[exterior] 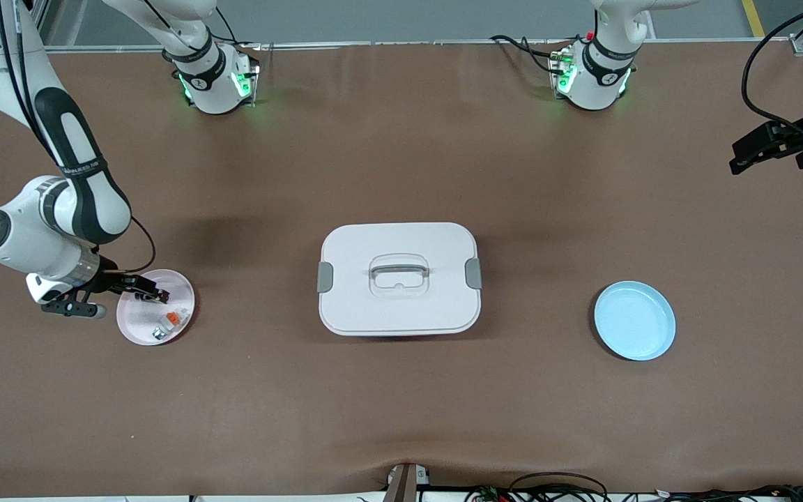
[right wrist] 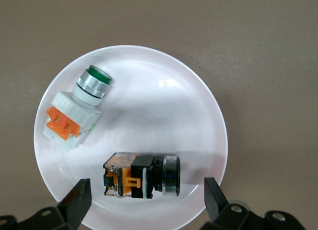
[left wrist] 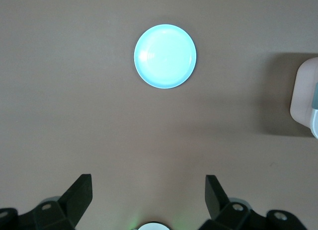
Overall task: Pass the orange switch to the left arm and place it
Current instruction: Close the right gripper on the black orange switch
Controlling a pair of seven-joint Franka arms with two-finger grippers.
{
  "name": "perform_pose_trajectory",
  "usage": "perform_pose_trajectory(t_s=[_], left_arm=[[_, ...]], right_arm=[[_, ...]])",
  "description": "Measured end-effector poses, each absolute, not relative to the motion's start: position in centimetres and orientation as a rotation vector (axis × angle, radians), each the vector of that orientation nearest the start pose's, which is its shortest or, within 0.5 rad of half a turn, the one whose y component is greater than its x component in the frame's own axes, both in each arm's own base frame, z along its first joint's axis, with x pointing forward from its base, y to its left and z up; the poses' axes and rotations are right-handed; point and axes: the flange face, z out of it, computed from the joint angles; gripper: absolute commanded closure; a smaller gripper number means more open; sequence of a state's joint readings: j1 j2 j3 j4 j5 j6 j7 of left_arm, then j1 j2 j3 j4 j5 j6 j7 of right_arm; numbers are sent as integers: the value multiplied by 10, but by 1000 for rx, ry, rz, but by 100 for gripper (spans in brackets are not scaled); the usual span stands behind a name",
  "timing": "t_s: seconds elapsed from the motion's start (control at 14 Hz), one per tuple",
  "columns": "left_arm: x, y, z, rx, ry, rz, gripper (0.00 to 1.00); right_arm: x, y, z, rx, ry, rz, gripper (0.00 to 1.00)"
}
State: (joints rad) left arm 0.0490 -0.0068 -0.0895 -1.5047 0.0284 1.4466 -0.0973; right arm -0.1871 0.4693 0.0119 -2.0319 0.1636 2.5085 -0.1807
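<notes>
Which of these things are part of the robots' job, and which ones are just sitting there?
Part of the job:
- orange switch, lying on the pink plate
- box, to be avoided
- right hand, open over the switch
- left hand, open, waiting
- blue plate, probably where the switch goes

Just sitting there:
- green-topped button on the pink plate

The front view looks down from high across the table (exterior: 401, 418), facing both bases – all in frame; the left wrist view hangs high over the blue plate (left wrist: 165, 56), shared with the front; the right wrist view sits close above the pink plate (right wrist: 198, 91) – also shared.
</notes>
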Motion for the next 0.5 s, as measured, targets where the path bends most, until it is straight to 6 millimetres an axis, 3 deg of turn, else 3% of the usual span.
perform_pose_trajectory(t_s=[0.5], left_arm=[[539, -19, 647, -3107, -92, 82, 0]], right_arm=[[591, -96, 193, -3029, 184, -20, 0]])
